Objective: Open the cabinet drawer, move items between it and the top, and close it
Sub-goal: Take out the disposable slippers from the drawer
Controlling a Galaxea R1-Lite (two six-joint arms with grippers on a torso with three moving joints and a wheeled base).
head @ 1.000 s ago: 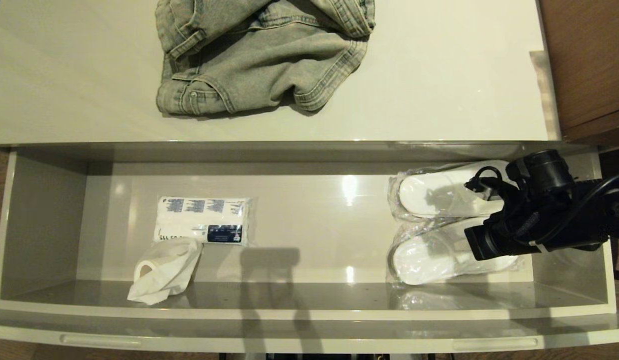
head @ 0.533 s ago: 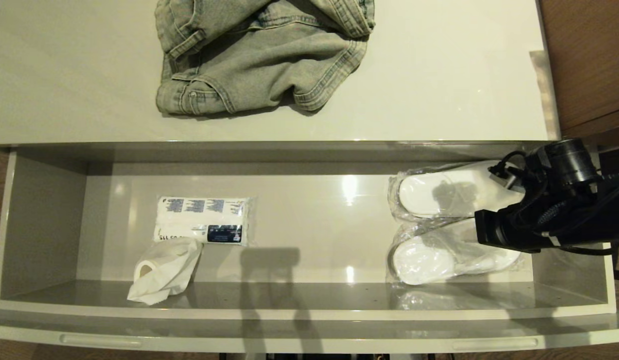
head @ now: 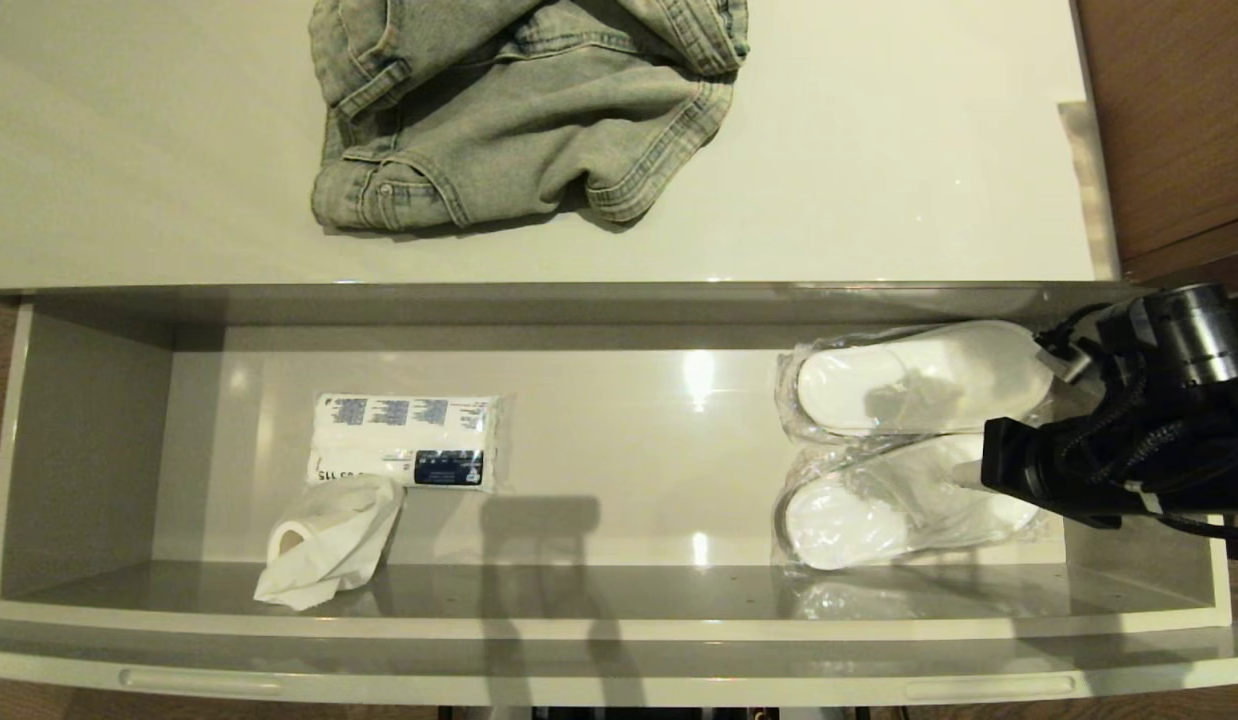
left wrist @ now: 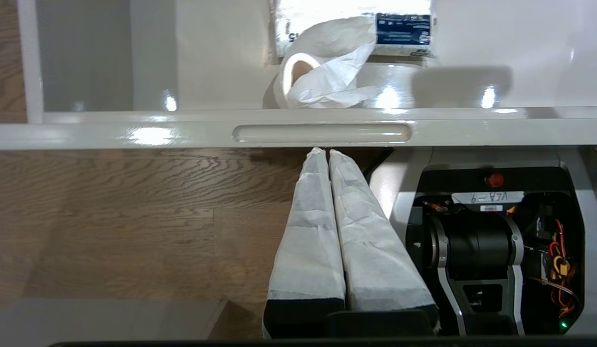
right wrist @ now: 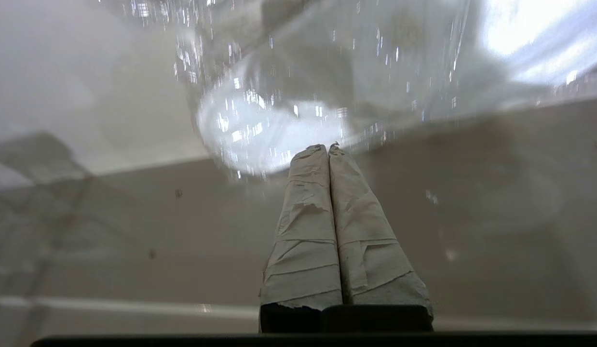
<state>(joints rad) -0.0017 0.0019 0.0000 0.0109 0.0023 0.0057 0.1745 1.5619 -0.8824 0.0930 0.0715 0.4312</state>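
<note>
Hotel-like bedroom: bagged slippers [head: 909,380], jeans [head: 529,110] on glossy cabinet [head: 879,180], wood floor [left wrist: 110,207]

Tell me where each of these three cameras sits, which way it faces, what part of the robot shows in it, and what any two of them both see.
Head view: up on the head, looking down on the cabinet top, the open drawer and the jeans; the right arm enters at right.
Left wrist view: behind the shut left gripper, below the drawer front, facing the tissue pack; the robot's base shows.
Right wrist view: behind the shut right gripper, inside the drawer, facing a slipper pack.
Shared: head and left wrist views both show the tissue pack and the crumpled white paper.
</note>
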